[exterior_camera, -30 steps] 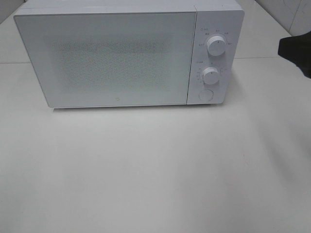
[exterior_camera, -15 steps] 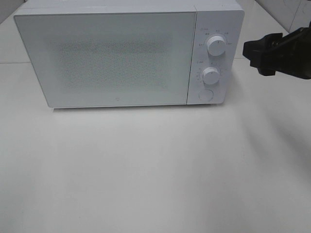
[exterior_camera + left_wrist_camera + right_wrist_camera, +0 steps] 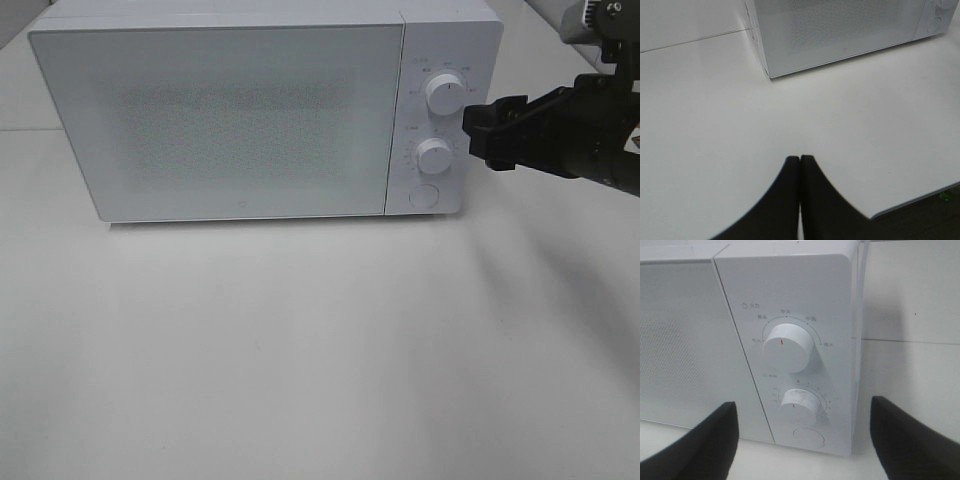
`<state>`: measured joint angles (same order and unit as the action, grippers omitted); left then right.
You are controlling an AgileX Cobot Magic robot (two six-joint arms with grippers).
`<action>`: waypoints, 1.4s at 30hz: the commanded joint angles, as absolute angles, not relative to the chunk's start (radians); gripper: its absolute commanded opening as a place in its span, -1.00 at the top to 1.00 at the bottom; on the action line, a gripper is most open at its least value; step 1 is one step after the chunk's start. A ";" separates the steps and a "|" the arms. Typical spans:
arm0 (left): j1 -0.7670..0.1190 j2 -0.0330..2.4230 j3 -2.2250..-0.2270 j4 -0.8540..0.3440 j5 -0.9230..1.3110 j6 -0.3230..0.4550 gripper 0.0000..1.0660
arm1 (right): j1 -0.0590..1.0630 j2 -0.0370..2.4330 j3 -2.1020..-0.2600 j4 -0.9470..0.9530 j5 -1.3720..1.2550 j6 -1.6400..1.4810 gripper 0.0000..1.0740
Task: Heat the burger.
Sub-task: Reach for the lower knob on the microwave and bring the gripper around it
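**A:** High view, first entry?
**B:** Oven [image 3: 250, 110], white, standing on the bench [image 3: 300, 350]. Door [image 3: 220, 120] shut and frosted, nothing legible behind it. Right hand [image 3: 478, 135] is just beside the control panel, on its outer side, jaws wide and holding nothing. Lower knob [image 3: 434, 158] is nearest the hand, top knob [image 3: 444, 95] a little above it, button [image 3: 425, 196] below.

**A:** Burger?
**B:** Not in view. None on the bench near either hand. Whether it sits behind the door cannot be told.

**A:** Left wrist view?
**B:** Left hand [image 3: 800, 159], fingers pressed together with nothing between them, well up over bare bench. The oven is well ahead of it, the door's lower corner nearest.

**A:** Right wrist view?
**B:** Right hand, fingers [image 3: 715, 440] spread wide to either side of the panel. Lower knob [image 3: 799, 403] lies straight ahead between them, top knob [image 3: 786, 348] above, button [image 3: 808, 437] beneath. Nothing touched.

**A:** Handling note, burger?
**B:** Judged unseen: light and soft, with stacked layers apt to slide. The bun dents under a hard pinch. Take hold low across the bun's sides with a gentle squeeze and keep it level. The fillings are likely slippery, and softer once warm.
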<state>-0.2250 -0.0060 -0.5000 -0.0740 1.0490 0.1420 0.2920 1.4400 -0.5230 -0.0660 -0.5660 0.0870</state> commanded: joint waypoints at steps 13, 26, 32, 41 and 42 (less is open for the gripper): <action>-0.222 -0.025 -0.496 -0.084 1.034 0.140 1.00 | 0.322 1.515 -0.531 0.000 -0.652 0.063 -0.31; -0.222 -0.025 -0.496 -0.084 1.034 0.140 1.00 | 0.475 1.526 -0.543 0.312 -0.736 -0.176 -0.31; -0.222 -0.025 -0.496 -0.084 1.034 0.140 1.00 | 0.476 1.609 -0.581 0.317 -0.750 -0.173 -0.31; -0.222 -0.025 -0.496 -0.084 1.034 0.140 1.00 | 0.476 1.749 -0.584 0.316 -0.928 -0.173 -0.31; -0.222 -0.025 -0.496 -0.084 1.034 0.140 1.00 | 0.476 1.760 -0.584 0.316 -0.942 -0.173 -0.31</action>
<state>-0.2250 -0.0060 -0.5000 -0.0740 1.0490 0.1420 0.4740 1.7480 -0.5760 0.3180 -0.9030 -0.1590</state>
